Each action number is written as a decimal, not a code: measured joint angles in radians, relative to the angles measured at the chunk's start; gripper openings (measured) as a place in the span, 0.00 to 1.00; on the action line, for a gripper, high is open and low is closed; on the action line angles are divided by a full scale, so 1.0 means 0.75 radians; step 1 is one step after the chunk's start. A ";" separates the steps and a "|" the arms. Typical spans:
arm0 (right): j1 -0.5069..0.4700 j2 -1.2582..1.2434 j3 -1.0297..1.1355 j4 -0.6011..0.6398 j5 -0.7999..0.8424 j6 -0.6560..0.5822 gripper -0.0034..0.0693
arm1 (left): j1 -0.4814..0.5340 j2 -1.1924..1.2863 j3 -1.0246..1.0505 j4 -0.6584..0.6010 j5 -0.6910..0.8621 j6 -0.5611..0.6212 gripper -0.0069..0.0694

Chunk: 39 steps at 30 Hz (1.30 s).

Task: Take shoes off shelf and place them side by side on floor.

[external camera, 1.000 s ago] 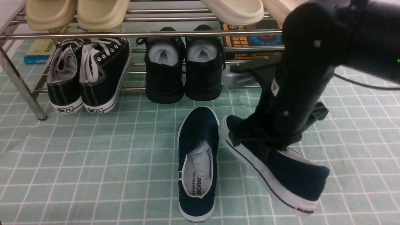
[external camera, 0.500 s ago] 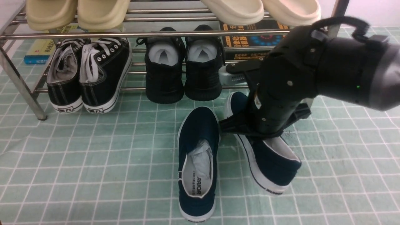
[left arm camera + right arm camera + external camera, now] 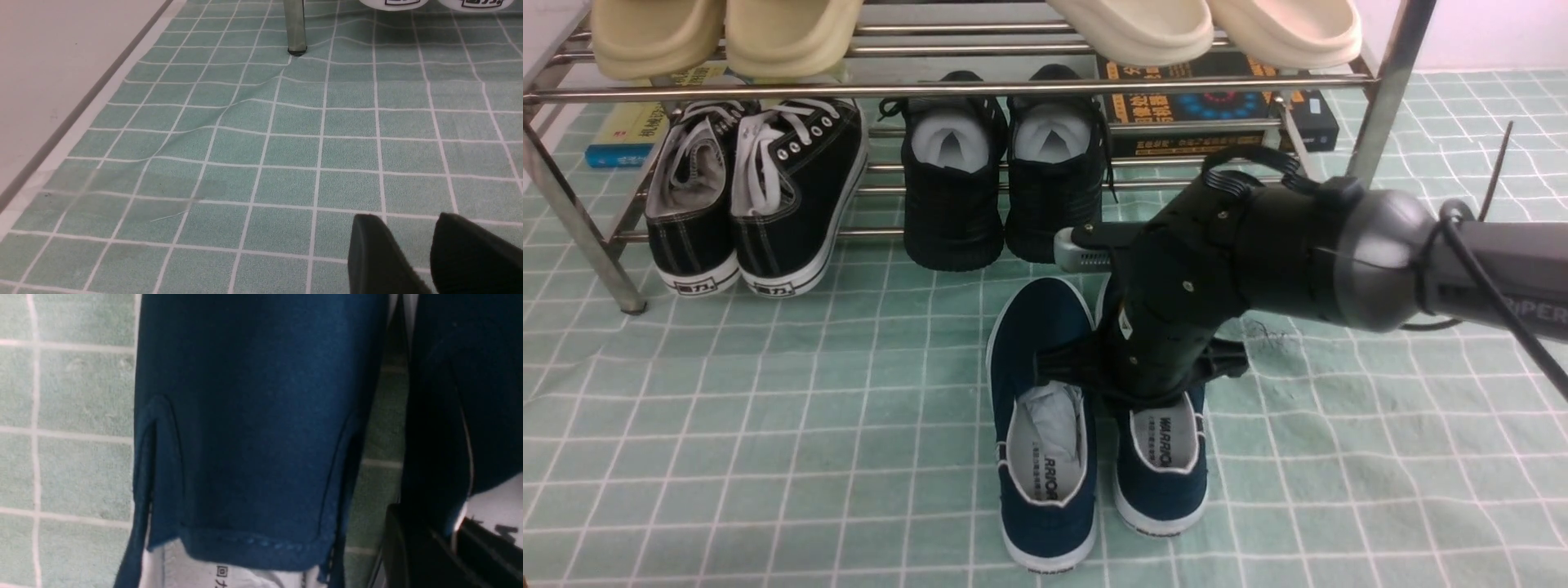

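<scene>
Front view: on the floor (image 3: 849,457), the left slip-on (image 3: 1045,523) lies beside the right slip-on (image 3: 1164,490), in front of the shelf (image 3: 907,88). Left wrist view: left gripper's (image 3: 412,253) fingers stand apart. Right wrist view: right gripper (image 3: 445,539) pinches the right slip-on's side.

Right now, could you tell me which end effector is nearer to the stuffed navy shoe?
Right: its end effector grips the other navy shoe, just beside it; the left one hovers over bare floor.
</scene>
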 joint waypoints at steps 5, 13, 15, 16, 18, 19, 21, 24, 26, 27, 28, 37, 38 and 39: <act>-0.004 0.000 -0.001 0.078 -0.001 -0.008 0.11 | 0.000 0.000 0.000 0.000 0.000 0.000 0.41; -0.010 -0.075 -0.059 0.174 0.145 -0.123 0.33 | 0.000 0.000 0.000 0.000 0.000 0.000 0.41; -0.010 -0.107 -0.084 0.166 0.183 -0.136 0.37 | 0.000 0.000 0.000 0.000 0.000 0.000 0.41; -0.010 -0.140 -0.107 0.139 0.222 -0.163 0.41 | 0.000 0.000 0.000 0.000 0.000 0.000 0.41; -0.008 -0.205 -0.158 0.087 0.310 -0.219 0.45 | 0.000 0.000 0.000 0.000 0.000 0.000 0.41; -0.008 -0.226 -0.175 0.061 0.343 -0.252 0.46 | 0.000 0.000 0.000 0.000 0.000 0.000 0.41; -0.008 -0.271 -0.211 0.025 0.416 -0.315 0.46 | 0.000 0.000 0.000 0.000 0.000 0.000 0.41; -0.008 -0.372 -0.280 -0.016 0.571 -0.452 0.39 | 0.000 0.000 0.000 0.000 0.000 0.000 0.41; -0.008 -0.452 -0.305 -0.016 0.612 -0.519 0.32 | 0.000 0.000 0.000 0.000 0.000 0.000 0.41; -0.008 -0.498 -0.311 -0.013 0.621 -0.550 0.28 | 0.000 0.000 0.000 0.000 0.000 0.000 0.41; -0.008 -0.537 -0.313 -0.003 0.624 -0.577 0.25 | 0.000 0.000 0.000 0.000 0.000 0.000 0.41; -0.008 -1.030 -0.276 0.157 0.655 -0.761 0.03 | 0.000 0.000 0.000 0.000 0.000 0.000 0.41; -0.007 -1.081 -0.242 0.159 0.655 -0.771 0.03 | 0.000 0.000 0.000 0.000 0.000 0.000 0.41; -0.007 -1.148 -0.197 0.162 0.655 -0.780 0.03 | 0.000 0.000 0.000 0.000 0.000 0.000 0.41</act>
